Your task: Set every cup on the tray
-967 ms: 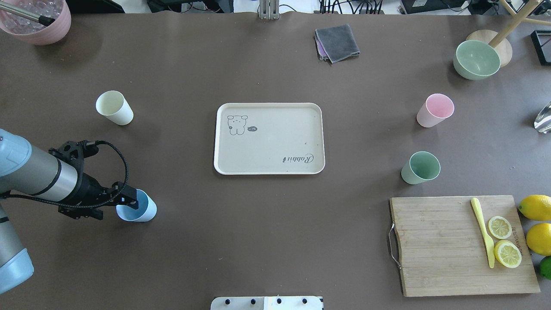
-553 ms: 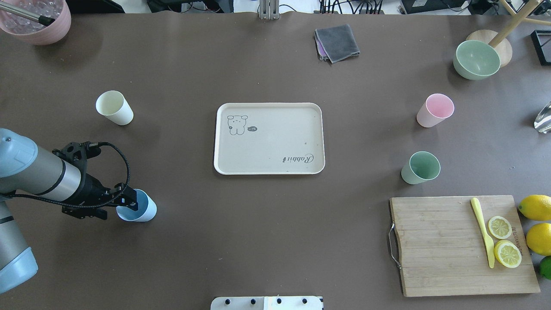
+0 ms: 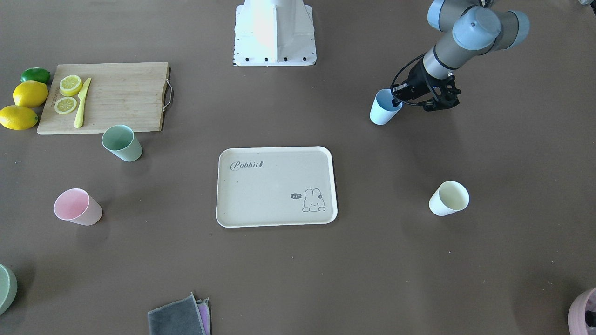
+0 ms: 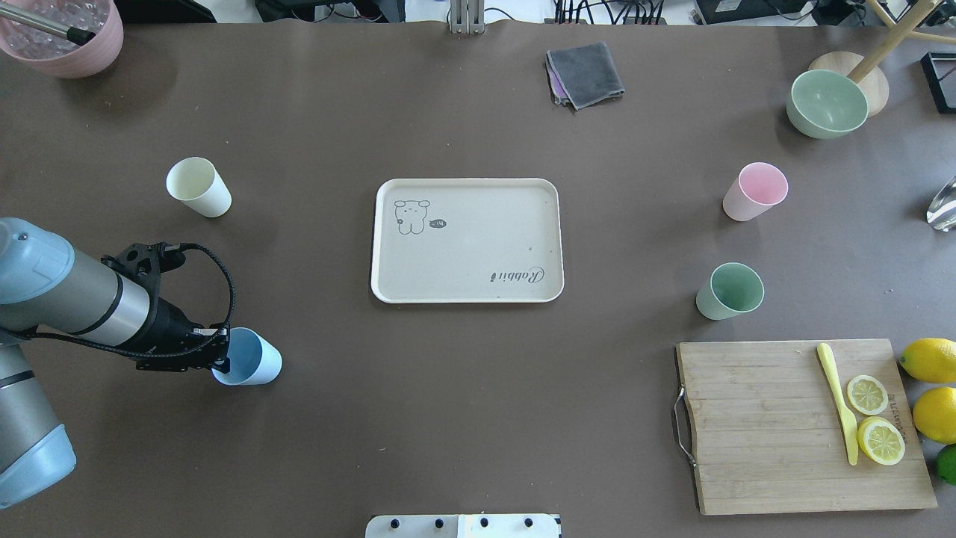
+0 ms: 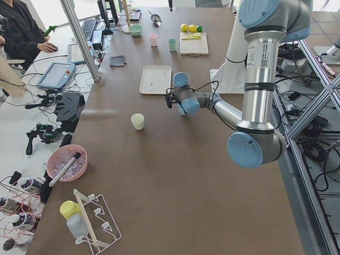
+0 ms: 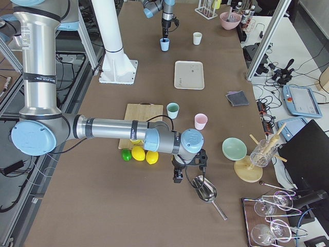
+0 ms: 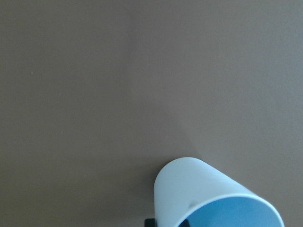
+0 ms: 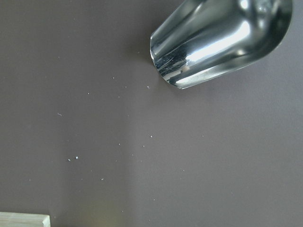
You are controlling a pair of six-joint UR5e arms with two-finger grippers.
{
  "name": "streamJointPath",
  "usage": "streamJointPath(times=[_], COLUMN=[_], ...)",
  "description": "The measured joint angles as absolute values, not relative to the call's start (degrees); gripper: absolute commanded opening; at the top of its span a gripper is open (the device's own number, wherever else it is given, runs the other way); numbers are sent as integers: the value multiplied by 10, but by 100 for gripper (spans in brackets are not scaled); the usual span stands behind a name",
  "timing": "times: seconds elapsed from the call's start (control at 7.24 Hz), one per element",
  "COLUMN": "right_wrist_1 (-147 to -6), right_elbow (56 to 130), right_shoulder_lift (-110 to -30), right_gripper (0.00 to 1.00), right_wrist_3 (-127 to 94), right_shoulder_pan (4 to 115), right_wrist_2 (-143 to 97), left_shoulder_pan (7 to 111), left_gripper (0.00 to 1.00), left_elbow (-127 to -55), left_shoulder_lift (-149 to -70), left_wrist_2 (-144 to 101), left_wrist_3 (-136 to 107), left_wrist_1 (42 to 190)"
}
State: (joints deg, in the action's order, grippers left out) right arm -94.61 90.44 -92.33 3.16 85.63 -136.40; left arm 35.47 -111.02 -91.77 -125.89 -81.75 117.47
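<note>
Left tool [image 4: 221, 357]: clamped on rim of blue cup [image 4: 252, 357], one finger inside.
Blue cup: upright.
Tray: on desk [image 4: 448, 418], well apart from left tool.
Right tool: open, empty; metal scoop [image 8: 222, 40] just ahead.

table [image 4: 463, 418]: brown mat | aluminium frame posts [image 5: 79, 37] alongside | light: even, bright

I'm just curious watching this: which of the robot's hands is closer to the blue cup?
The left. The left hand is right at the blue cup, at its rim. The right hand is far off, past the lemons beside a metal scoop.
</note>
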Motion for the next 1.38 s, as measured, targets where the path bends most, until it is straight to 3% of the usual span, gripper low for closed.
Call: streamJointPath(times=[0.41,0.69,1.38], right_wrist_1=[-947,-948,-948], right_elbow=[904,904,905], right_shoulder_lift=[-922,-918,-914], right_gripper=[100,100,100], right_wrist_3=[31,31,29], right_shoulder_pan=[855,852,846], right_wrist_2=[-1366,-1366,-1366], left_shoulder_pan=[385,389,411], left_gripper=[0,0,0], left_elbow=[-1112,-1089,-953], left_shoulder_lift=[-954,-1066,-1249], left_wrist_2=[-1303,-1303,-1303], left_wrist_3=[-822,-822,-820], left_wrist_1=[1144,1027,953])
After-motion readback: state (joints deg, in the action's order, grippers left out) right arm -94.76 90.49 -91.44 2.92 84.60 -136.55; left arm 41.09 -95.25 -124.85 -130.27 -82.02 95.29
